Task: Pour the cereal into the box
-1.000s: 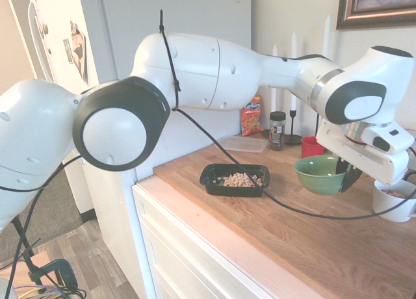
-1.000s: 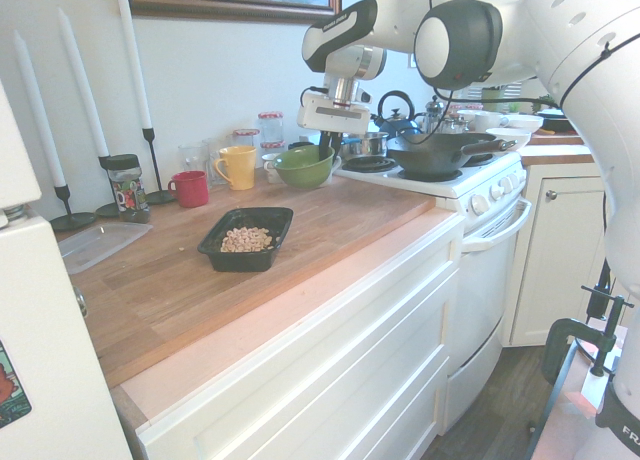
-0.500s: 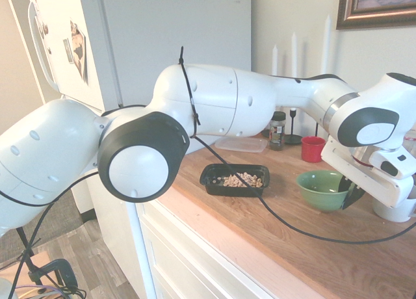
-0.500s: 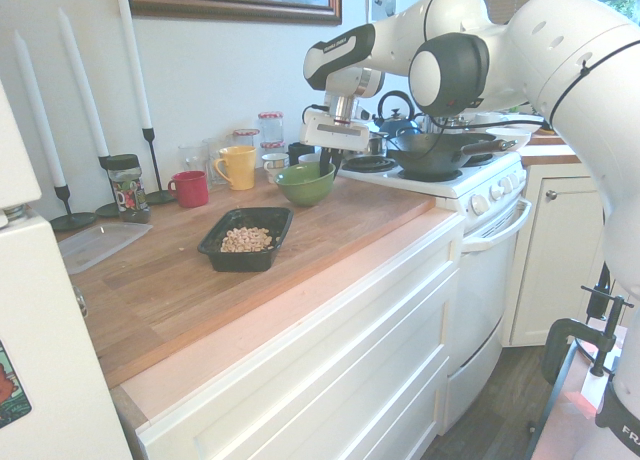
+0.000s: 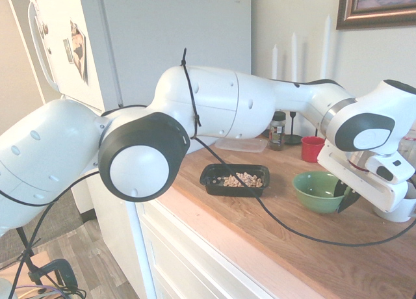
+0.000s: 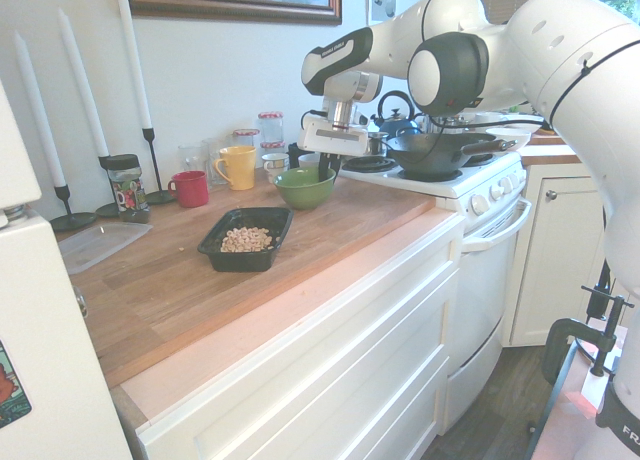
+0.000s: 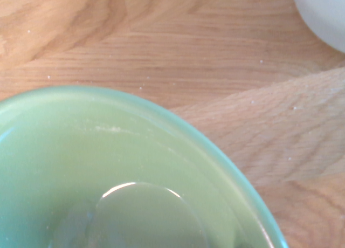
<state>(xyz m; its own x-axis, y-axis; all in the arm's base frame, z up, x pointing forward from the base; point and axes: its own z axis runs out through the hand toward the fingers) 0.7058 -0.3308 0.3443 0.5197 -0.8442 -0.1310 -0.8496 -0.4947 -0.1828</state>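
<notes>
The cereal (image 5: 242, 179) lies as a loose tan heap inside the black box (image 5: 213, 179), which sits flat on the wooden table (image 6: 330, 230), close to the table's front edge. From the other side of the room the same heap (image 6: 245, 240) fills the middle of the box (image 6: 278, 227), with bare black floor showing round it.

Just beside the box, toward the stove (image 6: 455, 185), stands a green bowl (image 5: 316, 192). Its bottom is on or just above the wood; I cannot tell which. The gripper (image 5: 342, 198) points nearly straight down over the bowl's far rim, its dark fingers (image 6: 323, 166) clamped together on that rim, one inside the bowl and one outside. Seen from the wrist, the bowl (image 7: 108, 178) is bare and glossy inside.

Beyond the bowl from the box stands a white mug (image 5: 398, 211). Behind the box, toward the wall, are a red cup (image 6: 190, 189) and a yellow mug (image 6: 236, 167), a dark-lidded spice jar (image 6: 126, 189), and a clear plastic lid (image 6: 98, 244) lying flat. Tall white candles (image 6: 135, 65) in black holders stand against the wall, further back than the jar.
</notes>
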